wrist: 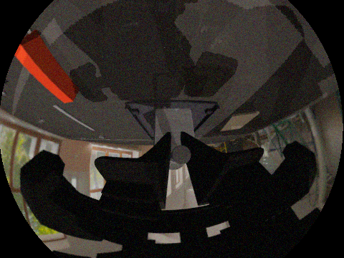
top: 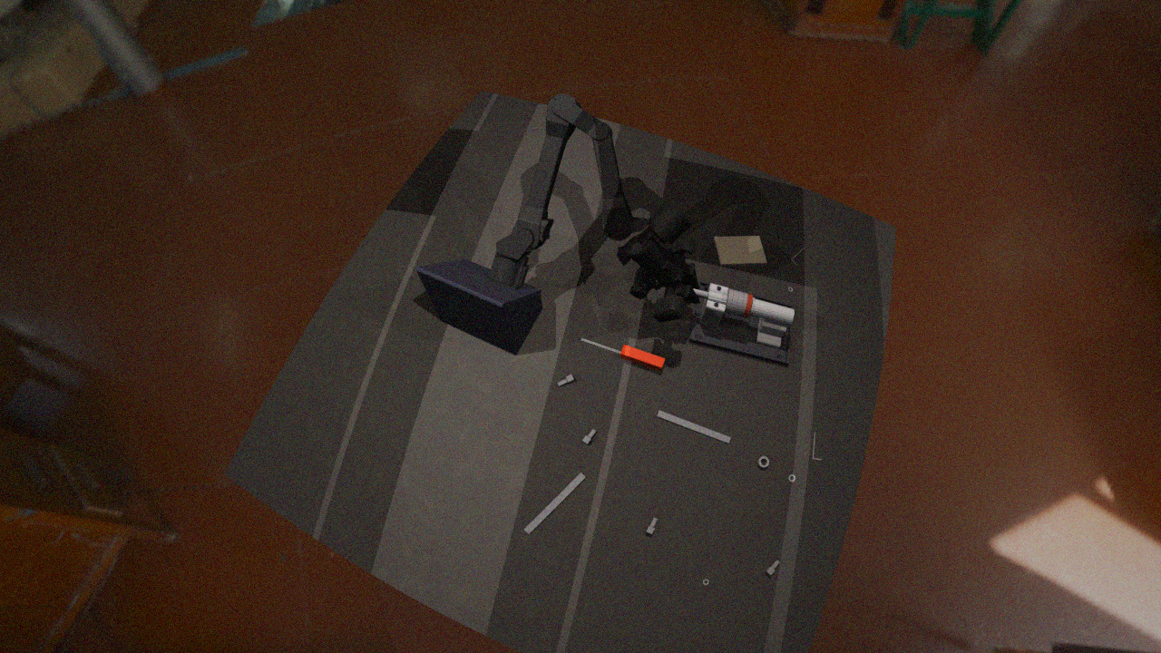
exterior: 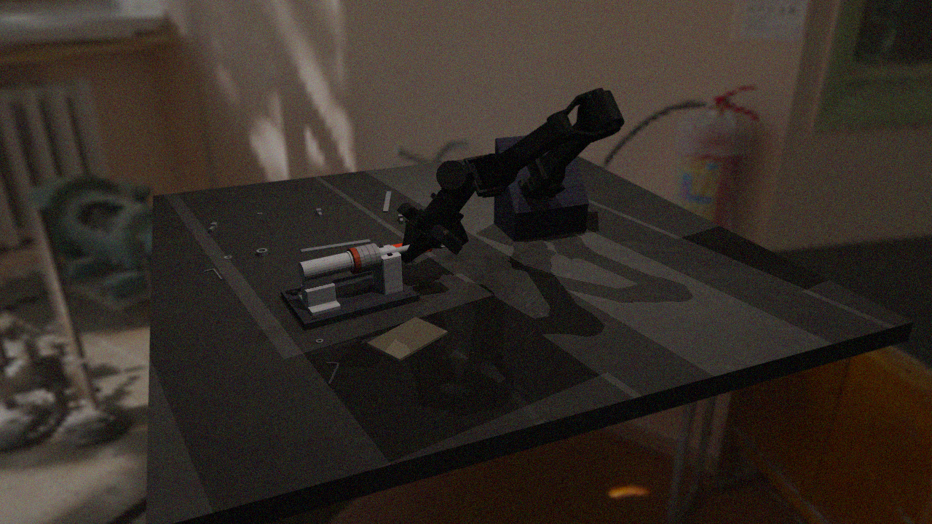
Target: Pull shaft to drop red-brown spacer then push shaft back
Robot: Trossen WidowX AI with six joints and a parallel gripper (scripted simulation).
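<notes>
The white housing cylinder (top: 774, 310) (exterior: 323, 264) lies level on its stand over a dark base plate (top: 743, 351) (exterior: 391, 301). The red-brown spacer (top: 748, 304) (exterior: 354, 259) sits against its end, still on the line of the shaft. Grey spacers (top: 736, 301) (exterior: 370, 252) fill the space from it to the white post (top: 716, 298) (exterior: 392, 274). The shaft (top: 700, 292) (wrist: 181, 155) sticks out past the post toward the arm. My gripper (top: 693, 291) (exterior: 406, 252) (wrist: 175, 135) is shut on this shaft end, a finger on each side. The shaft's inner part is hidden.
An orange-handled screwdriver (top: 642, 357) (wrist: 46, 68) lies beside the gripper's side of the fixture. A pale yellow pad (top: 736, 250) (exterior: 408, 338) (wrist: 240, 121) lies on the other side. Metal strips (top: 693, 427) (top: 555, 503), a ring (top: 763, 462) (exterior: 261, 251) and several bolts lie farther off.
</notes>
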